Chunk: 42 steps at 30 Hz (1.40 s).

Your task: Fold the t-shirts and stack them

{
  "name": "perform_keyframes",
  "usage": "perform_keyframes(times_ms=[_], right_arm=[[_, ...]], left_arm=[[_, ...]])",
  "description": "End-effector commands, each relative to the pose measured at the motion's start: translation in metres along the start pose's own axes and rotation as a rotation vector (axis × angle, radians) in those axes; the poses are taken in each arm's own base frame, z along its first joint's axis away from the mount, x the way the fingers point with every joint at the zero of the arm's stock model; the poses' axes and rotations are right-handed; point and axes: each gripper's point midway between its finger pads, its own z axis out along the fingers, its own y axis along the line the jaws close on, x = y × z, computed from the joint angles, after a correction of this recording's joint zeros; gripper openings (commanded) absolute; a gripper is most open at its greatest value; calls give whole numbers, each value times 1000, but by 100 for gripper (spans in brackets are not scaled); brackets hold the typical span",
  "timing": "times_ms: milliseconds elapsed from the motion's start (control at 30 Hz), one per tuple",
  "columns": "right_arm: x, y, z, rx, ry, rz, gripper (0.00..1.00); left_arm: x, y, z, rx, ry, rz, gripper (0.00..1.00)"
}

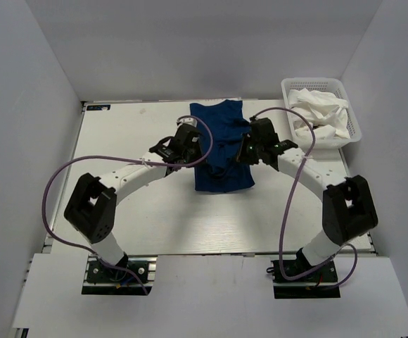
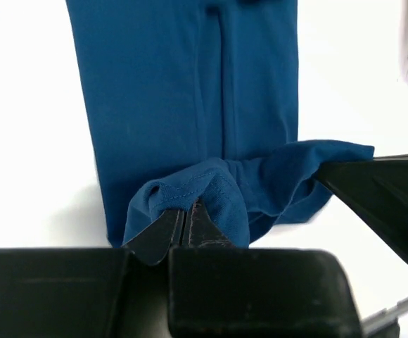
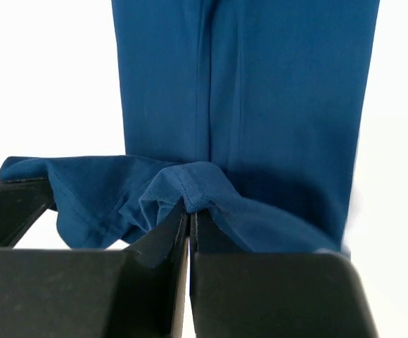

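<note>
Navy t-shirt [image 1: 225,179]: long folded strip, mid-table [image 1: 141,211], near end lifted. White t-shirt [image 1: 323,113]: crumpled in basket [image 1: 357,134], far right corner. Left gripper [image 2: 188,222]: clenched on navy stitched edge. Right gripper [image 3: 190,218]: pinching the same edge alongside.

No lettering, brand mark or number is legible in any of the three views. A small dark strip [image 1: 98,108] at the table's [image 1: 155,218] far left corner is too small to read.
</note>
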Motion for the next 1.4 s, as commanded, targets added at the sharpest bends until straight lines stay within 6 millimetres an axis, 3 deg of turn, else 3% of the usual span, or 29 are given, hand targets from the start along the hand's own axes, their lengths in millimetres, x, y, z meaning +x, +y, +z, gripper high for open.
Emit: perform_keyframes(times_ms=[0,100,133,200,267,400,433,467,533,567,600,633,667,700,767,800,833,867,900,933,967,1000,1067,1100,1167,1200,1233,1267,1367], right_arm=[[-36,-2,10,35,-55,1,0],[-50,-6,27,52,-49,14,0],[-64,-5,28,46,-78,19,0],[-64,-19,39,91,-52,37,0],[-80,-22,41,91,-77,42,0],[-87,-45,75,132,-63,44,0],[-102,-46,75,127,-91,40,0],[-102,-52,85,135,-83,29,0],[-113,-56,98,133,-95,12,0],[-116,-57,101,135,-96,-7,1],[-121,-61,101,141,-103,-14,8],[-128,-61,103,144,-105,-24,27],[-130,-59,104,129,-100,-35,39],[-133,-61,103,123,-103,-39,53],[-136,-49,96,75,-101,-85,90],[-139,-43,88,65,-113,-101,90],[-127,-47,88,75,-88,-116,90],[-133,-29,69,18,-109,-131,90],[-133,-23,64,-4,-123,-142,90],[-105,-30,67,-5,-70,-136,90],[-113,-14,50,-43,-120,-161,90],[-87,-26,53,-25,-68,-148,90],[-78,-22,40,-32,-73,-140,90],[-55,-36,37,-3,-37,-123,90],[-48,-37,27,-8,-51,-98,90],[-23,-54,24,21,-22,-70,90],[-24,-53,17,15,-46,-61,90],[-12,-62,18,40,-30,-28,90],[3,-78,19,82,4,33,90]], left_arm=[[-30,1,10,30,-17,53,0],[-43,11,33,8,13,31,0],[-50,10,37,21,11,21,0],[-49,27,53,-3,42,-3,0],[-60,33,64,7,32,-24,0],[-72,46,95,4,43,-34,0],[-72,44,109,15,50,-34,0],[-75,46,114,32,60,-36,0],[-85,34,119,111,73,-18,8],[-86,30,121,136,73,-1,23],[-89,28,120,169,73,17,38],[-92,26,120,176,62,19,50],[-99,22,116,188,41,23,68],[-98,23,112,188,40,38,78],[-107,19,97,192,9,56,90],[-103,23,93,179,12,54,92],[-104,24,86,171,2,54,94],[-115,16,68,192,-37,70,94],[-107,23,64,175,-27,67,100],[-104,24,57,175,-28,67,100],[-102,24,50,157,-41,72,100],[-97,28,36,146,-49,72,100],[-85,33,24,124,-44,76,100],[-64,39,23,116,3,78,100],[-52,38,8,144,21,58,100],[-32,48,8,133,63,53,100],[-27,51,6,132,65,53,100],[-12,51,1,151,92,48,100],[9,52,1,174,132,40,100]])
